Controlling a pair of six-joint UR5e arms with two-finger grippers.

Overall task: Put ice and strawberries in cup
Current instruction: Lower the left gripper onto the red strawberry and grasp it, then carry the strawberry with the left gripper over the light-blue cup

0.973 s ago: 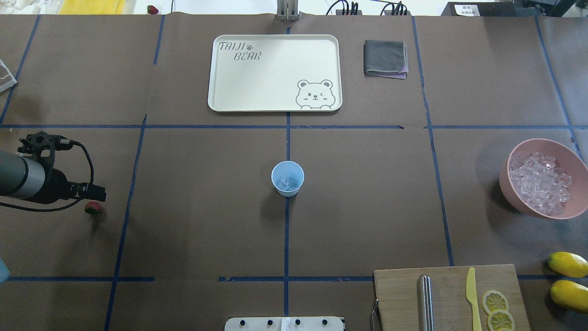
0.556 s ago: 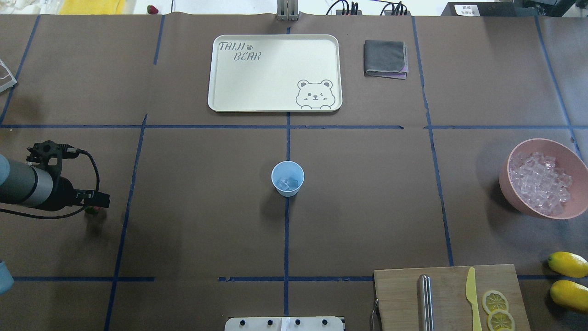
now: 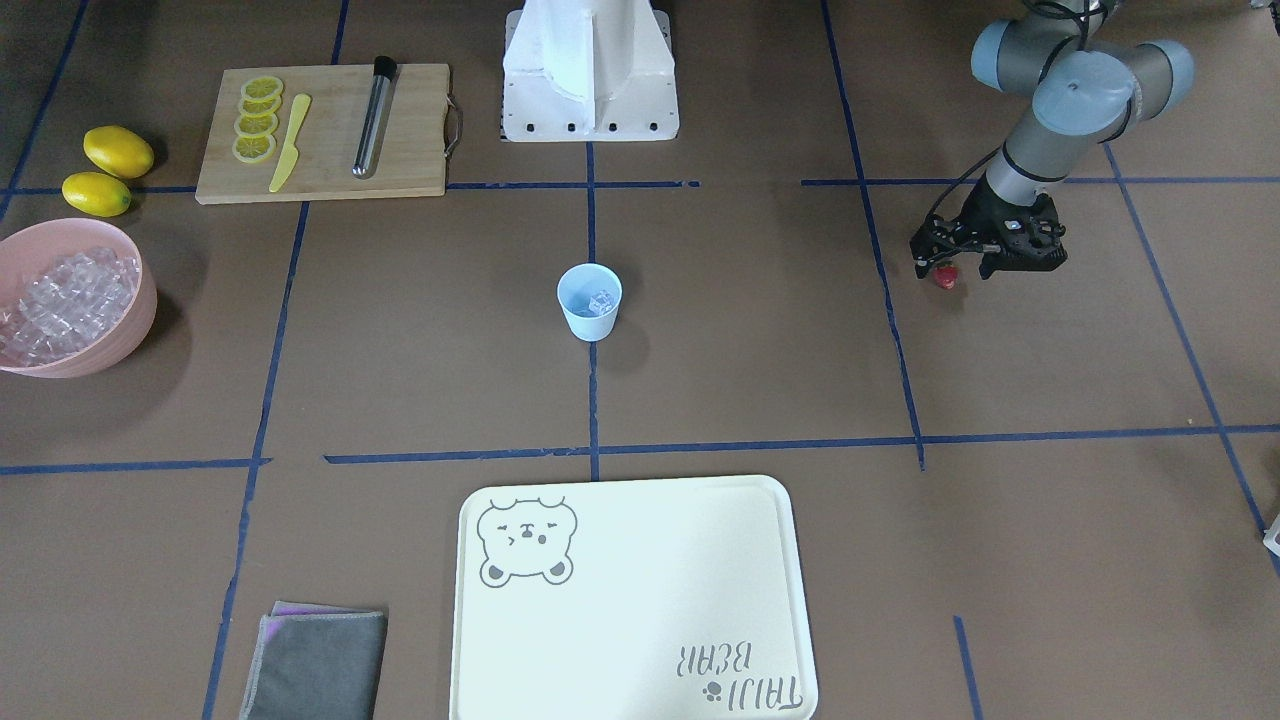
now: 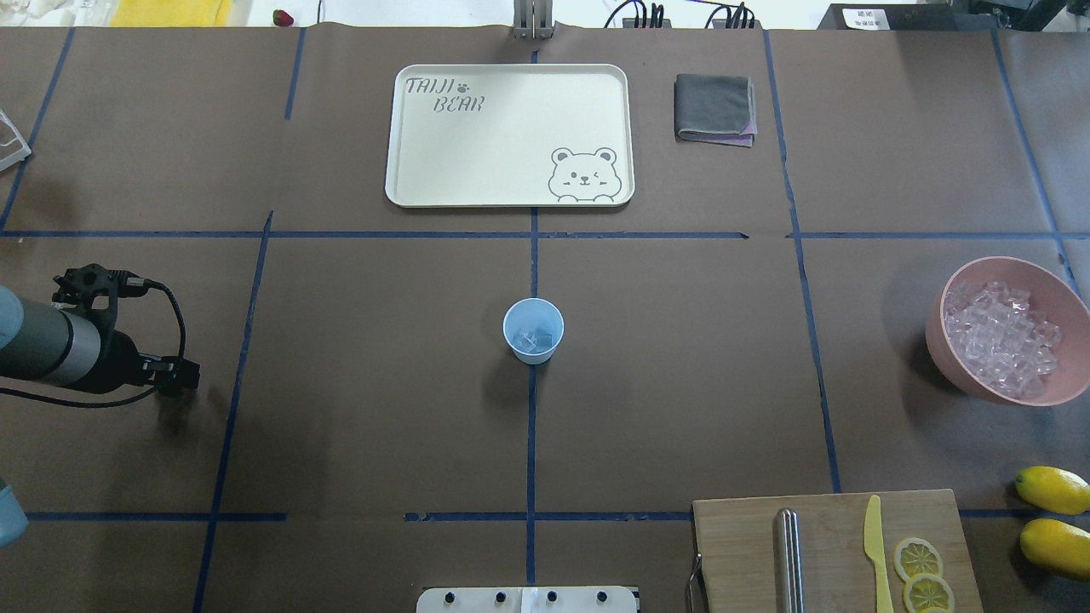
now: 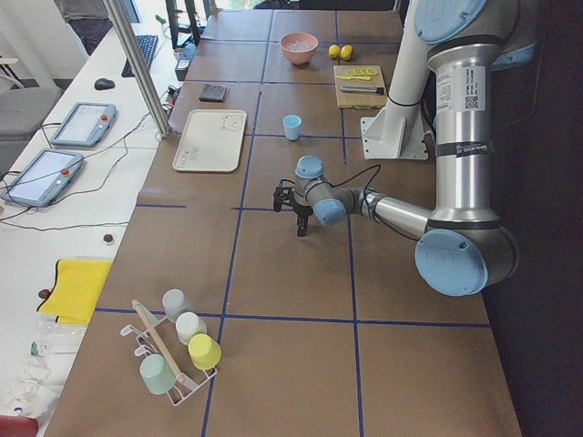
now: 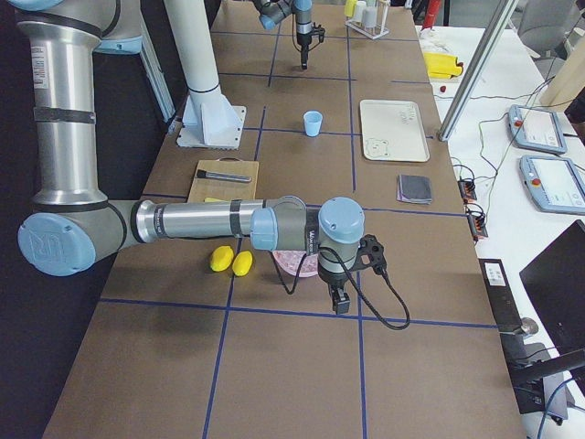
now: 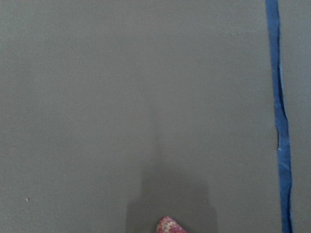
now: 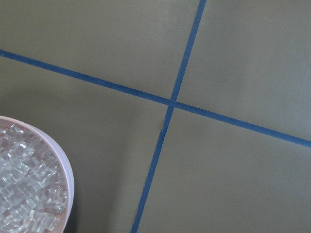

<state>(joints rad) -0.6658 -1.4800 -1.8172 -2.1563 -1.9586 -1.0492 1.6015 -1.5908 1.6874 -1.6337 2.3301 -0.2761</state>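
Left gripper [image 3: 945,268] points straight down, low over the strawberry [image 3: 944,281]; whether it grips, I cannot tell. Right gripper [image 6: 340,302] hangs downward near the bowl [image 3: 140,300], empty, whether open or closed unclear.

Brown table [image 4: 341,426], cup [image 3: 588,325], tray [image 4: 477,153], bowl [image 3: 110,340], board [image 4: 741,545], lemons [image 4: 1053,489], cloth [image 4: 714,108]

Lower-left: pink bowl [image 8: 68,187] w/ ice [image 8: 26,191]. Blue tape lines [image 8: 171,103] cross on brown table [image 8: 243,184], apart from bowl.

Open table [image 3: 760,300] between strawberry [image 3: 944,279] and cup [image 3: 589,300]
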